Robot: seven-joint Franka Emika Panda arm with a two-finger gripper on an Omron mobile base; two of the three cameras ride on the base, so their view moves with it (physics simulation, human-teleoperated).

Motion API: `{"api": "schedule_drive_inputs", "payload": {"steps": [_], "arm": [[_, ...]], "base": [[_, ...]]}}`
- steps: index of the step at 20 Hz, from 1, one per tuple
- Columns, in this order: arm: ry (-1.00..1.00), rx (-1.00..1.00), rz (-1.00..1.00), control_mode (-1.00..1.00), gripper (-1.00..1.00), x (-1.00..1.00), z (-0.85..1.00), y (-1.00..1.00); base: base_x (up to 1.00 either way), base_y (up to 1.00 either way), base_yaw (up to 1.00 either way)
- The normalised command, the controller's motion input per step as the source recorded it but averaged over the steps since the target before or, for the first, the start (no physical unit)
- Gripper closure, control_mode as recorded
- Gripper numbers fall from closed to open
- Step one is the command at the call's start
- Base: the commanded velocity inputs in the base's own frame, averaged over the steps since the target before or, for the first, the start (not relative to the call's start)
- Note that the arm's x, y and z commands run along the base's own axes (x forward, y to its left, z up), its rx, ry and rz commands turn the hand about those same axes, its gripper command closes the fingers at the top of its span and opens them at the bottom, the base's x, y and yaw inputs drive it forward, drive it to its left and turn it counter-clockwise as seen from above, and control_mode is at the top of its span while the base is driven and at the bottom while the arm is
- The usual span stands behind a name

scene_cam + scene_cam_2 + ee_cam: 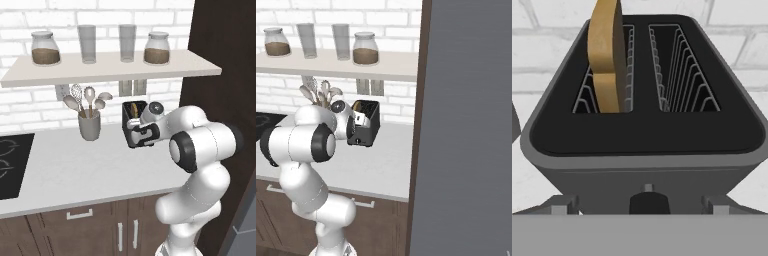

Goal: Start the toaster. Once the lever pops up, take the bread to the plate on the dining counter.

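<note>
Two slots run along the top of the toaster (647,125), and the bread (606,55) stands upright in the left one as the hand view shows it, its golden top well clear of the wire guides. Judging from how high the slice rides, it is not pushed down, so starting the toaster looks like the step in hand. The toaster sits on the light counter (90,165) against the white brick wall, just right of the grey utensil cup (90,125) and below a shelf (110,67) carrying jars and glasses. That spot keeps it close to the tall dark cabinet on the right, which leaves the arm little room on that side.

The arm rises from in front of the counter, elbow bent high, forearm reaching far toward the wall. The gripper (142,134) is pressed up close to the toaster's near face, level with its upper part, and looks straight at the small dark knob (648,202) high on the front. The fingers (559,206) stand wide apart, one on each side of that knob, holding nothing. This high, square approach suits working a control on the front face rather than lifting the bread out from above.
</note>
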Motion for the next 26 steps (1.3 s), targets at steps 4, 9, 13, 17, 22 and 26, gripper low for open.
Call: {"api": "schedule_drive_inputs", "payload": {"steps": [4,9,13,17,22,26], "arm": [[0.0,0.0,0.0,-1.0,1.0,0.0,0.0,0.0],[0.0,0.0,0.0,-1.0,1.0,0.0,0.0,0.0],[0.0,0.0,0.0,-1.0,1.0,0.0,0.0,0.0],[0.0,0.0,0.0,-1.0,1.0,0.0,-0.19,0.0],[0.0,0.0,0.0,-1.0,1.0,-0.04,-0.64,0.0],[0.0,0.0,0.0,-1.0,1.0,-0.03,-0.69,0.0]], "base": [[0.0,0.0,0.0],[0.0,0.0,0.0],[0.0,0.0,0.0],[0.0,0.0,0.0],[0.0,0.0,0.0],[0.0,0.0,0.0]]}}
